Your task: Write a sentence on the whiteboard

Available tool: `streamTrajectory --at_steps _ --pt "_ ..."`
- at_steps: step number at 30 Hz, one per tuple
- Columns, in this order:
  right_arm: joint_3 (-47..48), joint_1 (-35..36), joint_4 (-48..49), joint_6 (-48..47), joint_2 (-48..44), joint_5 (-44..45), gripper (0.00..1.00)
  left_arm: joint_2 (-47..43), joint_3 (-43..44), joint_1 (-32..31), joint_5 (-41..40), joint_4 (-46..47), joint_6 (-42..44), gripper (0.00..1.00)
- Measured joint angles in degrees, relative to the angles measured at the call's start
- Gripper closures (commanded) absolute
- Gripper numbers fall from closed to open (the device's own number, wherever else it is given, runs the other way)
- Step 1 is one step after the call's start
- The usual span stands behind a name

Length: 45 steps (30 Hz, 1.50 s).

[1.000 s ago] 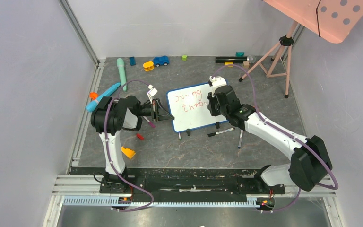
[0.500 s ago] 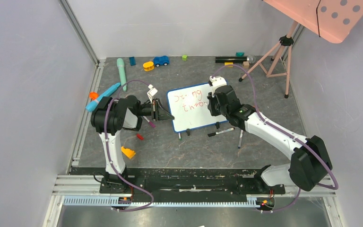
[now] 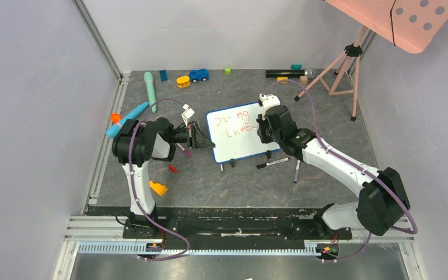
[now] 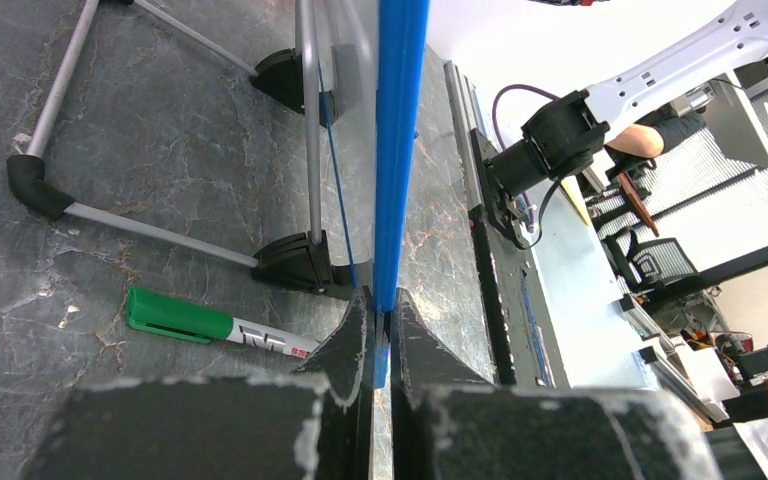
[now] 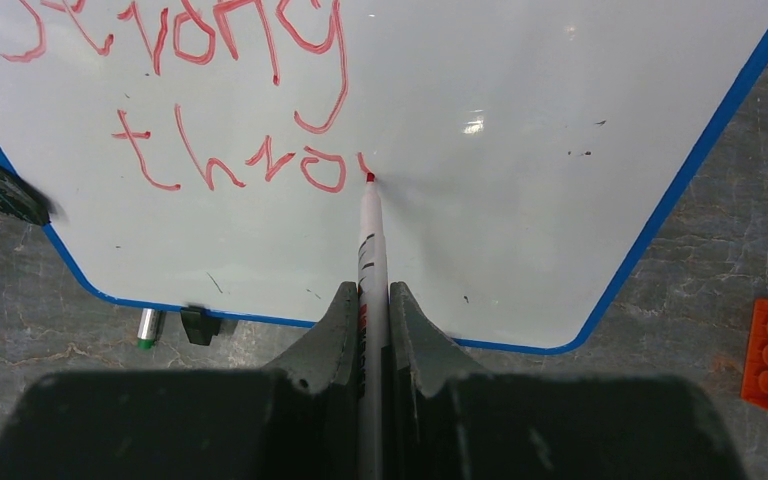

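The whiteboard (image 3: 233, 146) with a blue frame stands mid-table; its face fills the right wrist view (image 5: 520, 110). The sentence (image 5: 200, 90) is red handwriting in two lines, reading about "Strong" and "throu". My right gripper (image 5: 370, 300) is shut on a red marker (image 5: 371, 240) whose tip touches the board at the end of the second line. My left gripper (image 4: 380, 315) is shut on the board's blue left edge (image 4: 400, 150). In the top view the left gripper (image 3: 205, 142) is at the board's left edge and the right gripper (image 3: 262, 129) is over its right part.
A green marker (image 4: 210, 322) lies under the board by its black feet. A black marker (image 3: 272, 163) and another pen (image 3: 296, 171) lie in front. Toys line the far edge; a blue pen (image 3: 126, 119) and orange pieces (image 3: 158, 188) lie left. A tripod (image 3: 341, 64) stands back right.
The right gripper has stayed at the end of the second line. The left arm has not moved.
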Motion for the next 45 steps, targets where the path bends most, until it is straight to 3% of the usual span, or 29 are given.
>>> streamTrajectory --at_steps 23,45 --pt "5.05 -1.53 -3.08 -0.48 2.54 1.90 1.00 0.37 0.37 -0.04 -0.24 0.00 -0.04 0.98" --pt "0.35 -1.57 -1.20 0.92 0.37 0.92 1.00 0.72 0.61 -0.04 -0.15 0.02 -0.17 0.98"
